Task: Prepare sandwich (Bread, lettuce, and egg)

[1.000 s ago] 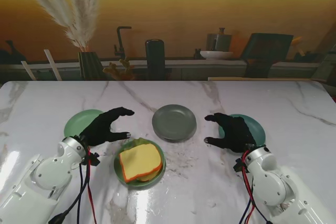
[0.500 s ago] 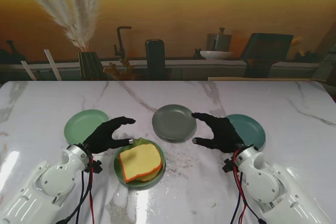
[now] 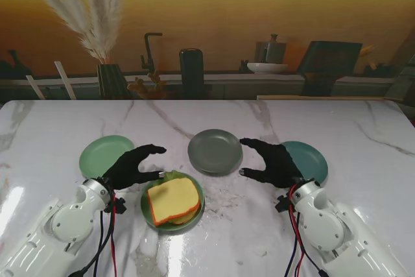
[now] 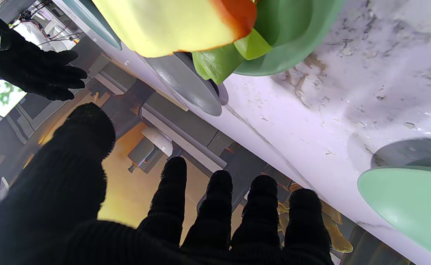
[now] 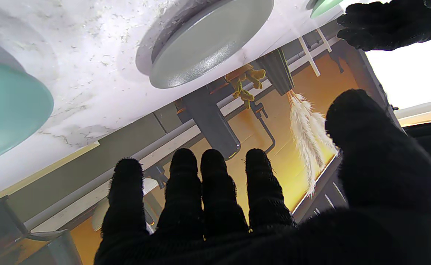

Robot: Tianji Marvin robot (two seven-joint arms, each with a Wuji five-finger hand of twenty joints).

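- The stacked sandwich (image 3: 173, 200), a yellow bread slice with an orange crust over a leaf of green lettuce, lies on a round dark-green plate (image 3: 148, 211) nearest to me on the white marble table (image 3: 58, 131), a little left of centre.
- The lettuce (image 4: 215, 62) pokes out from under the bread (image 4: 171, 22) at the plate's far edge, toward 12 o'clock.
- No egg can be made out under the bread.
- The black-gloved left hand (image 3: 133, 167) hovers at about 10 o'clock from the sandwich, fingers spread and lightly curled, holding nothing.
- Its thumb tip sits just beside the plate's far-left rim; whether it touches cannot be told. The fingertips (image 4: 175, 173) reach past the sandwich and are not on it.
- The black-gloved right hand (image 3: 272, 163) hovers at about 2 o'clock from the sandwich, well apart from it, fingers apart and curved, empty.
- The round pale-green plate (image 3: 97, 154) lies bare just beyond the left hand, at about 10 o'clock from the sandwich.
- The round teal plate (image 3: 311, 157) lies partly under the right hand, at 3 o'clock from the grey one.
- The round grey plate (image 3: 215, 151) lies bare between the two hands and farther from me, at about 1 o'clock from the sandwich.
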